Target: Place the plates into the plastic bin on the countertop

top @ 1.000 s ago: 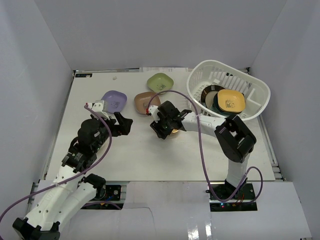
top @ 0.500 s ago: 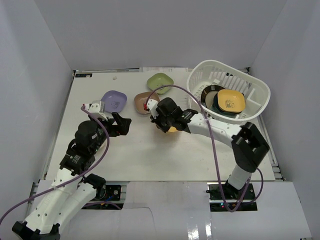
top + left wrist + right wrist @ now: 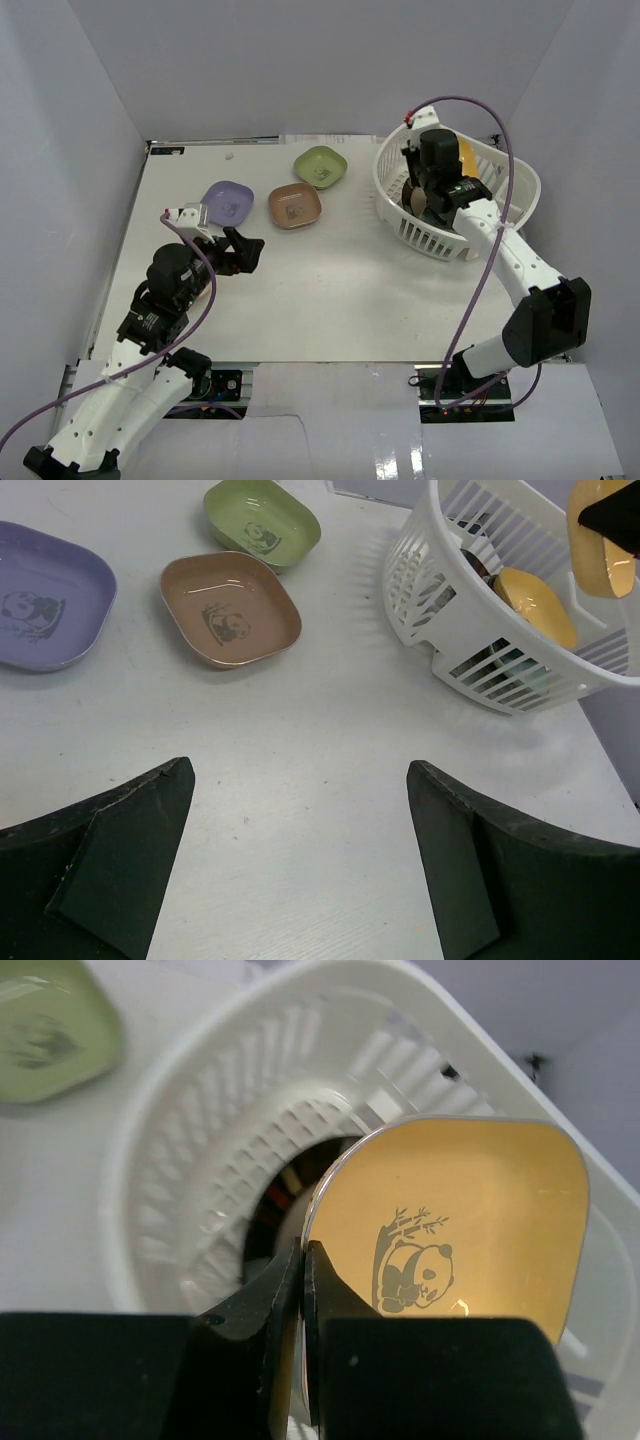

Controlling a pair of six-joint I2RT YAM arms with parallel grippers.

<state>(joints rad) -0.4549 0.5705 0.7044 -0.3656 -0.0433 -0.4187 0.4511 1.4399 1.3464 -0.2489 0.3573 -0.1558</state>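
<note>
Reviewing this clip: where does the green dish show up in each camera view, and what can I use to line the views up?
Top external: green dish at the far middle of the table, left of the white basket.
Left wrist: upper left of centre, just beyond the brown dish.
Right wrist: top left corner, blurred and cut by the edge.
Shared landmark: the white basket, to the dish's right in every view.

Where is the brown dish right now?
In the top view, the brown dish lies on the countertop, lavender dish to its left, green dish just beyond it to the right.
</note>
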